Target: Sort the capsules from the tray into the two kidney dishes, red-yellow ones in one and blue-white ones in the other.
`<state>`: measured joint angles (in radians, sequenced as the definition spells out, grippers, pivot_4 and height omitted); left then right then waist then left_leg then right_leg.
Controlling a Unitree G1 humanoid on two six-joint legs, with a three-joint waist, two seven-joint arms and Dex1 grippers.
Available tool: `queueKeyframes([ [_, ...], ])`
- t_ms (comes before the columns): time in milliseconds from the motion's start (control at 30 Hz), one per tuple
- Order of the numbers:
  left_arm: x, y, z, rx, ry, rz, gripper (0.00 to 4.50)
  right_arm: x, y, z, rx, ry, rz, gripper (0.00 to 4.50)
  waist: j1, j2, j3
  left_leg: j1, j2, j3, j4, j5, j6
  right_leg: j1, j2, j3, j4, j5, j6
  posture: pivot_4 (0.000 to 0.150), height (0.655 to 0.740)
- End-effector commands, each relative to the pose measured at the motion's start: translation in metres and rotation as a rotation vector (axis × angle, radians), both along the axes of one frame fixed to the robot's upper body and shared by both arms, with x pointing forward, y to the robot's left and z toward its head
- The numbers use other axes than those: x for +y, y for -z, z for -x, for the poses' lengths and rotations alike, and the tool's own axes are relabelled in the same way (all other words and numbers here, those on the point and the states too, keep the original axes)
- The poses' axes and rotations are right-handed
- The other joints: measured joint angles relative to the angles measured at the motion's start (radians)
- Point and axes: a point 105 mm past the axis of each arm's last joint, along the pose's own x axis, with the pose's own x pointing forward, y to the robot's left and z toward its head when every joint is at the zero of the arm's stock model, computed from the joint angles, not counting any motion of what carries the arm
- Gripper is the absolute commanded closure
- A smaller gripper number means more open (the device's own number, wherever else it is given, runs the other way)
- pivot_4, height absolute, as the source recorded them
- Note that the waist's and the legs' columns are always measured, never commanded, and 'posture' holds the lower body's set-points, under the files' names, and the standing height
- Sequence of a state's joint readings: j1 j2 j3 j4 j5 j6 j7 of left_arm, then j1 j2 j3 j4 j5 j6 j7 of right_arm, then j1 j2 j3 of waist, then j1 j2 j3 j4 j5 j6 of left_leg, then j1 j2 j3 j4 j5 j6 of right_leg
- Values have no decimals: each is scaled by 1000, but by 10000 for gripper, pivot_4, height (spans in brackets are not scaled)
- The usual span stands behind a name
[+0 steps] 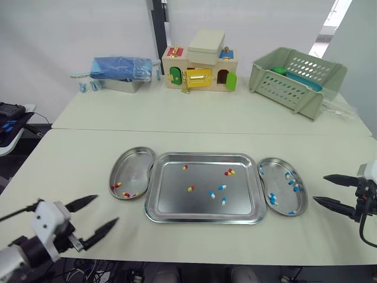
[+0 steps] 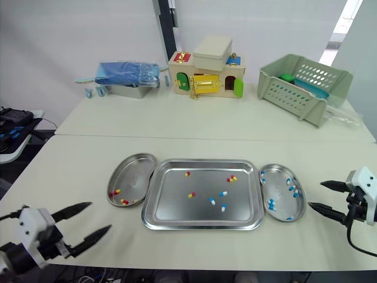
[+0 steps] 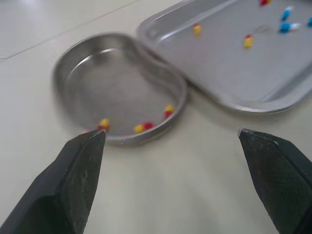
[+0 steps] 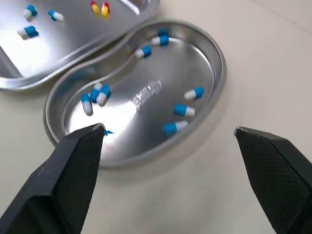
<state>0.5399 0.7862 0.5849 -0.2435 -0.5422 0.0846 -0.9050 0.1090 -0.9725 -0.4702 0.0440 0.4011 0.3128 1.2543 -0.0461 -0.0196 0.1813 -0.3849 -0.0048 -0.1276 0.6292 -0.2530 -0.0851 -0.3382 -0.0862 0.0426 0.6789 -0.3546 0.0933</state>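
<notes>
Surface (image 1: 65, 159) layout, read from left to right. We find the left gripper (image 1: 106, 209) at the near left edge, its two black fingers spread wide and holding nothing. Just beyond it lies the left shiny steel kidney dish (image 1: 136, 160), which carries a few sorted red-yellow capsules (image 1: 126, 194) along its near wall. The dish's inner curve sits just beside the left rim of the rectangular stainless-steel tray (image 1: 177, 203) at the centre. In the tray we see several loose red-yellow capsules (image 1: 191, 188) toward the far and middle parts, and three loose blue-white capsules (image 1: 212, 194) grouped right of centre. The right shiny steel kidney dish (image 1: 281, 191) lies just beside the tray's right rim and holds the sorted blue-white capsules (image 4: 180, 110), scattered along its walls. The right gripper (image 1: 319, 188) is near that dish's outer edge, fingers released and empty. Along the far side we note a blue folded bundle (image 1: 121, 66), a wooden latch-board house (image 1: 200, 73) and a pale green plastic basket (image 1: 294, 79).
</notes>
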Motion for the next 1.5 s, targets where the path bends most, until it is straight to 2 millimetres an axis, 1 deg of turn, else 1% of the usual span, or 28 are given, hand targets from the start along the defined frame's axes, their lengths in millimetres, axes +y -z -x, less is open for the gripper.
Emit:
queueKeyframes([
  [33,38,-8,-5,27,-109,-70,0,-11,-10,-4,-41,0,43,129,-4,0,0,1,0,0,0,0,0,1,0,0,0,0,0,1500,7400],
  [67,46,-10,-8,31,-130,-80,0,-13,-8,-5,-40,0,51,129,-6,0,0,2,0,0,-1,0,0,1,0,0,0,0,0,1500,7400],
  [167,59,-15,-15,40,-157,-98,0,-15,-5,-6,-43,-2,63,129,-7,0,0,2,0,0,-1,0,0,1,0,0,0,0,0,1500,7400],
  [300,71,-18,-21,42,-171,-120,0,-16,-3,-7,-50,-5,74,129,-8,0,0,2,0,0,-1,0,0,1,0,0,0,0,0,1500,7400],
  [533,75,-11,-25,87,-147,-129,0,-17,-3,-4,-50,-9,85,129,-9,1,0,2,0,0,-1,0,0,1,0,0,0,0,0,1500,7400],
  [633,73,-9,-27,101,-106,-139,0,-16,-1,0,-43,-15,83,129,-9,0,0,2,0,0,-1,0,0,1,0,0,0,0,0,1500,7400],
  [700,64,-13,-31,98,-51,-137,0,-14,1,3,-38,-19,82,129,-8,0,0,2,0,0,-1,0,0,1,0,0,0,0,0,1500,7400],
  [767,54,-21,-37,82,-4,-125,0,-14,0,7,-38,-24,78,129,-8,0,0,2,0,0,-1,0,0,1,0,0,0,0,0,1500,7400],
  [867,41,-30,-42,75,74,-141,0,-4,-3,19,-22,-58,55,129,-7,0,1,2,0,0,-1,0,0,1,0,0,0,0,0,1500,7400],
  [1000,23,-40,-50,67,171,-150,0,16,0,42,10,-114,28,129,-4,1,1,2,0,0,-1,0,0,1,0,0,0,0,0,1500,7400],
  [1100,4,-47,-62,46,253,-156,0,37,4,60,23,-156,-10,129,-1,1,1,2,1,-1,-1,0,0,1,0,0,0,0,0,1500,7400],
  [1133,-3,-49,-66,38,281,-157,0,44,4,65,13,-166,-23,129,1,1,1,1,1,0,-1,0,0,1,0,0,0,0,0,1500,7400],
  [1167,-11,-52,-69,31,311,-159,0,56,3,71,-15,-183,-50,129,2,1,1,1,0,0,-1,0,0,2,0,0,0,0,0,1500,7400],
  [1200,-25,-54,-73,31,361,-159,0,67,3,77,-29,-202,-68,129,2,1,1,2,1,0,-1,0,0,2,0,0,0,0,0,1500,7400],
  [1233,-35,-56,-76,34,394,-159,0,74,2,81,-38,-212,-79,129,4,1,1,1,0,-1,-1,0,0,1,0,0,0,0,0,1500,7400],
  [1267,-43,-58,-78,33,419,-161,0,80,2,83,-44,-219,-88,129,5,1,1,1,1,-1,-1,0,0,2,0,-1,0,-1,0,1500,7400],
  [1333,-64,-59,-87,32,465,-152,0,98,5,88,-61,-234,-126,129,5,0,1,1,0,-1,-1,0,0,2,0,0,0,0,0,1500,7400],
  [1433,-84,-63,-98,18,467,-109,0,110,8,89,-82,-236,-137,129,0,0,0,2,1,-1,-1,0,0,2,0,0,1,0,0,1500,7400],
  [1500,-109,-60,-103,32,455,-39,0,117,10,89,-93,-210,-164,129,1,0,1,2,0,-1,-1,0,0,2,0,0,1,0,0,1500,7400],
])
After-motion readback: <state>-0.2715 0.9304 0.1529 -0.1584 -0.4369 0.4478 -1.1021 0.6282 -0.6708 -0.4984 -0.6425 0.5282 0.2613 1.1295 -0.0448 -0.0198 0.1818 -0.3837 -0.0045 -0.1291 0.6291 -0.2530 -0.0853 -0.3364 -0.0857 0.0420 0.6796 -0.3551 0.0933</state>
